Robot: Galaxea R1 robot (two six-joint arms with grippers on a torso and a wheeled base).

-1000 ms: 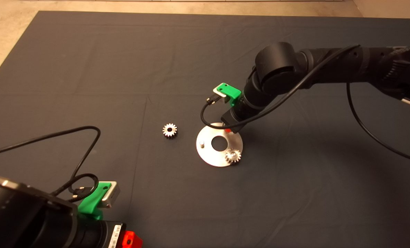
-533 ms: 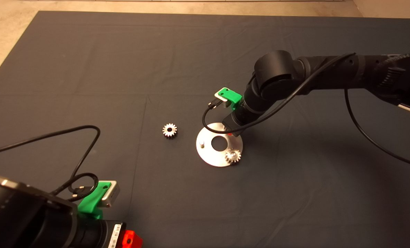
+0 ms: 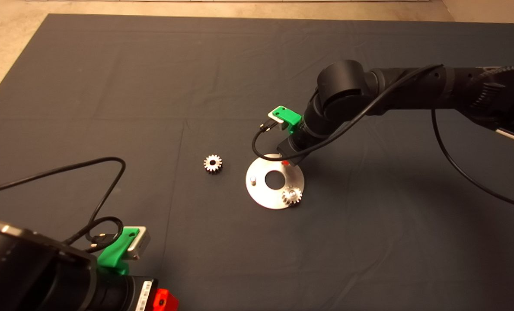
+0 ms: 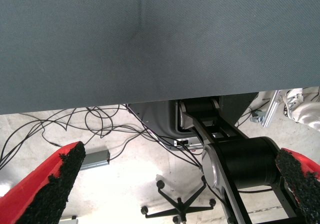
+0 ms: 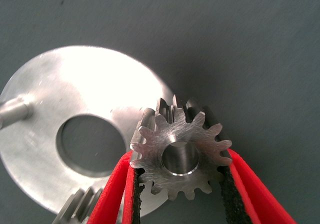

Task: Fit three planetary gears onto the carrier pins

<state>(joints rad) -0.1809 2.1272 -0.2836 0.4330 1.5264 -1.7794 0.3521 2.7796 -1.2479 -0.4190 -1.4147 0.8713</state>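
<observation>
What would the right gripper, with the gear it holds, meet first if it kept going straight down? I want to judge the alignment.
Most likely the shiny disc: the right gripper holds a gear over the disc's rim. The pin beneath is hidden, so whether the bore lines up is unclear.

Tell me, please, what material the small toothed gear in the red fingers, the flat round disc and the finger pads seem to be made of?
The small silvery toothed gear looks like machined metal: fine brushed marks, bright glints. The flat round disc also seems to be metal, polished, with strong glare. The black finger pads look like rough foam or rubber: grainy, matt.
</observation>
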